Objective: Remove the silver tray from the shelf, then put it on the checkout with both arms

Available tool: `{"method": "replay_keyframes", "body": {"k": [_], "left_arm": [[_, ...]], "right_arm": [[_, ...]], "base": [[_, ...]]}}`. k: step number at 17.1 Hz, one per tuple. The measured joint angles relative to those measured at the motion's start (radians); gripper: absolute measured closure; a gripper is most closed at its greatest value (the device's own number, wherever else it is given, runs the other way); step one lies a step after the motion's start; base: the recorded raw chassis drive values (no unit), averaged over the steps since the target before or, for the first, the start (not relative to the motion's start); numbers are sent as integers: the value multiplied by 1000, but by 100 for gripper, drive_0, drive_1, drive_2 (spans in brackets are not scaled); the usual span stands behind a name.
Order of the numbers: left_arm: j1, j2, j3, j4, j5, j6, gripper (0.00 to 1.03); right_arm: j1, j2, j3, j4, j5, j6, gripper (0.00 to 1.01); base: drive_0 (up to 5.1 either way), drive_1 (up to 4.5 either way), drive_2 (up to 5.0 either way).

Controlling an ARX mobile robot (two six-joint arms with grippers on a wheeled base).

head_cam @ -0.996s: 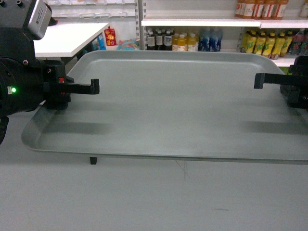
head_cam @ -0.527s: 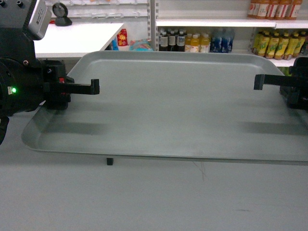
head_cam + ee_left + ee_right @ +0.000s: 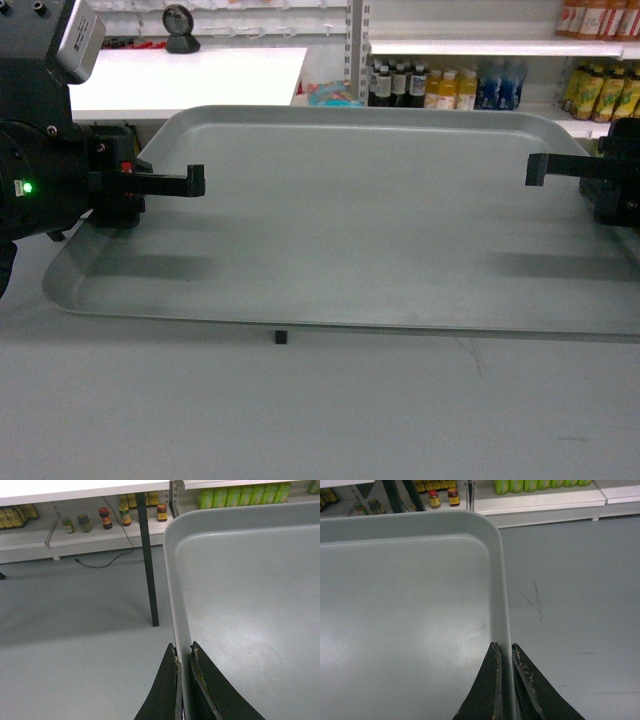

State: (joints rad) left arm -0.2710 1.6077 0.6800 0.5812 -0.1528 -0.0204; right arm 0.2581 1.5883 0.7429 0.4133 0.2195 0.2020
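Floor (image 3: 300, 420), smooth pale grey with a few faint scuffs, fills the nearest part of the head view, with a small dark block (image 3: 281, 338) showing just under the near rim of the silver tray (image 3: 370, 220). The tray is a broad matte grey-silver rectangle with rounded corners and a low raised rim, held in the air between both arms (nothing beneath it but floor in either wrist view). The left end effector (image 3: 183, 680) pinches the tray's left rim between two thin black fingers, and the right end effector (image 3: 504, 680) pinches the right rim in the same way; each finger pair is pressed tight on the thin metal edge. Beyond the far left corner of the tray lies a flat white surface (image 3: 200, 75), and beyond the far rim stand white shelves (image 3: 470, 47) of bottles. Against the earlier head pictures, the white surface and bottle shelves have slid rightward, while the tray and arms sit unchanged.
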Motion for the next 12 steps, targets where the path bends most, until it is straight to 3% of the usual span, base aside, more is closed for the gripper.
{"method": "replay_keyframes", "body": {"k": [12], "left_arm": [[0, 1, 0, 2, 0, 1, 99]], "right_arm": [[3, 0, 0, 0, 5, 0, 98]], "base": [[-502, 244, 244]]}}
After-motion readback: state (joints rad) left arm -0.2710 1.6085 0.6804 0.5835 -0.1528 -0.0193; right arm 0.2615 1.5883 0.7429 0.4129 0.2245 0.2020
